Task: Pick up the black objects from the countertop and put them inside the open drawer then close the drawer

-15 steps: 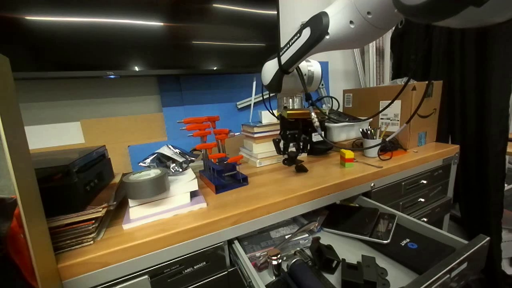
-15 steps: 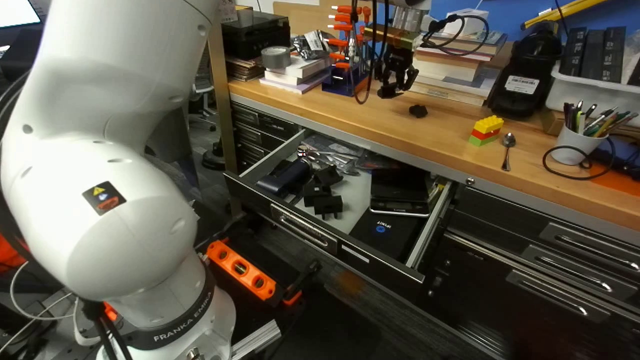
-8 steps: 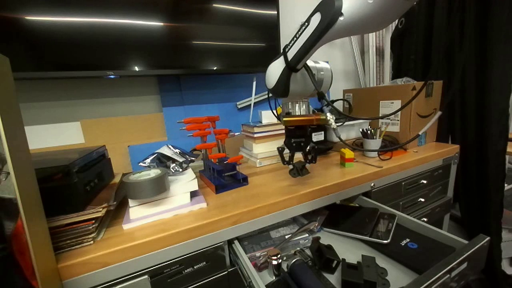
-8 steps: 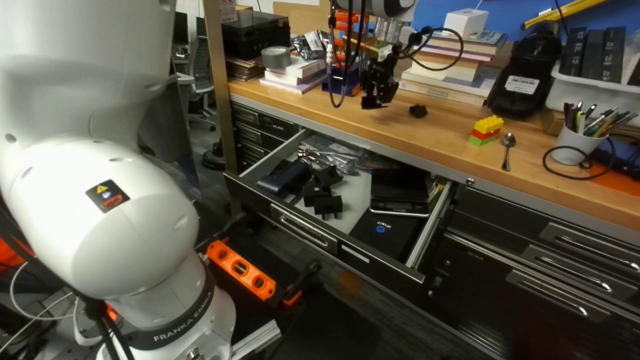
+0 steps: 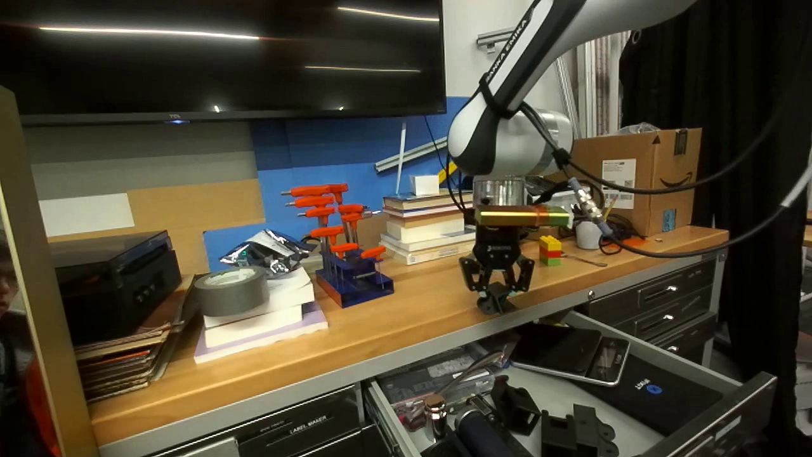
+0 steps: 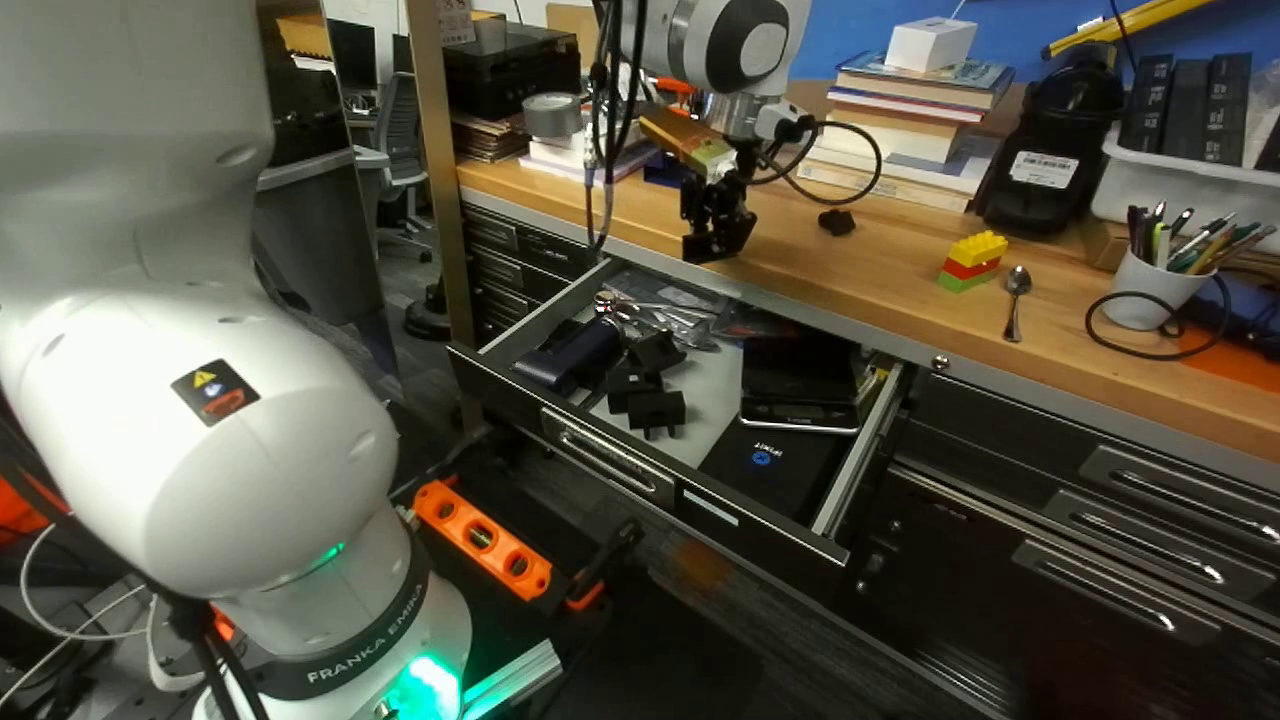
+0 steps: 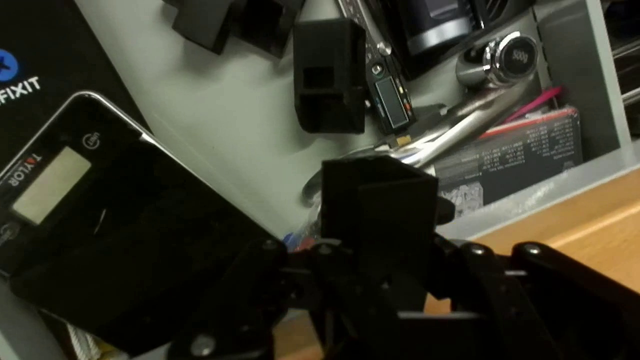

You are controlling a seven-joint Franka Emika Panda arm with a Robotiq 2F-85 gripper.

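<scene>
My gripper [image 5: 498,287] is shut on a black object [image 5: 493,304], held above the front edge of the countertop [image 5: 355,327], near the open drawer [image 5: 713,416]. In an exterior view the gripper [image 6: 722,205] holds the black object [image 6: 708,246] just behind the drawer [image 6: 640,468]. In the wrist view the held black object [image 7: 382,210] sits between the dark fingers. A second black object [image 6: 836,222] lies on the countertop; the gripper appears to hide it in an exterior view. Several black objects [image 6: 657,410] lie in the drawer, also in the wrist view [image 7: 327,75].
The drawer also holds a kitchen scale [image 7: 135,225], a dark flashlight-like tool [image 6: 572,355] and a black iFixit case [image 6: 775,470]. On the countertop stand toy bricks [image 6: 973,262], a spoon [image 6: 1016,300], a pen cup [image 6: 1150,290], books [image 5: 425,238] and a hex-key stand [image 5: 355,285].
My gripper has carried the held black object from above the back of the countertop forward to its front edge, towards the drawer. The second black object and the drawer have not moved.
</scene>
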